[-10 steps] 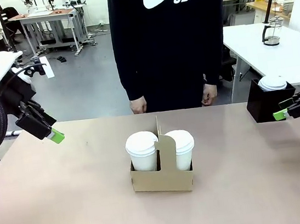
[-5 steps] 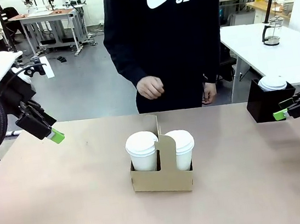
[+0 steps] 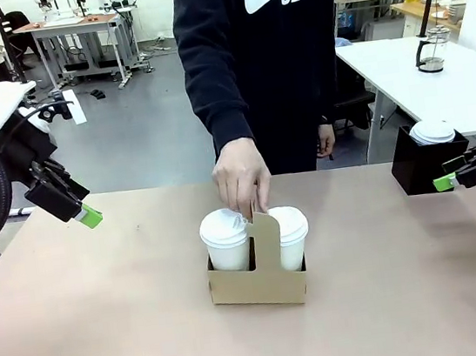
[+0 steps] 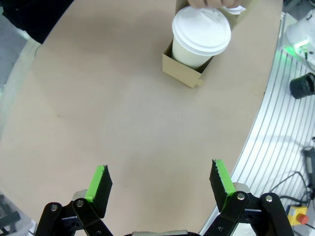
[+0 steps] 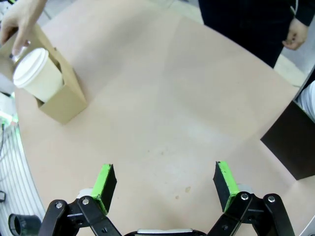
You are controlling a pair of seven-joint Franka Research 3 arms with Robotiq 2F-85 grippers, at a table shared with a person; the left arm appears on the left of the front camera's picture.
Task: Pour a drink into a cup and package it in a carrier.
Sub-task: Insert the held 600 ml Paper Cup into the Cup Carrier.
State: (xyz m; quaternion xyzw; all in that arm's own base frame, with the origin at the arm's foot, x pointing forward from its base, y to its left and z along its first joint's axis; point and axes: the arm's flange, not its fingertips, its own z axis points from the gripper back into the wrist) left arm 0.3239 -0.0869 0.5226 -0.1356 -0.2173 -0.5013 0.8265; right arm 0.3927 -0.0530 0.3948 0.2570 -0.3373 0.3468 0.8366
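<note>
The brown cardboard carrier stands mid-table with two white lidded cups in its slots. A person's hand grips the top of its upright centre handle. The carrier and one cup show at the top of the left wrist view; the carrier and a cup sit at the upper left of the right wrist view. My left gripper hangs open above the table's left edge. Far right, my right gripper is open too. Both hold nothing. The drink is out of view.
A black cube-shaped box with a white lidded cup in it stands at the table's far right, just behind my right gripper. The person stands at the far side. Bare brown tabletop lies around the carrier.
The person's hand has come forward and down from their side onto the carrier's handle. Neither arm has moved.
</note>
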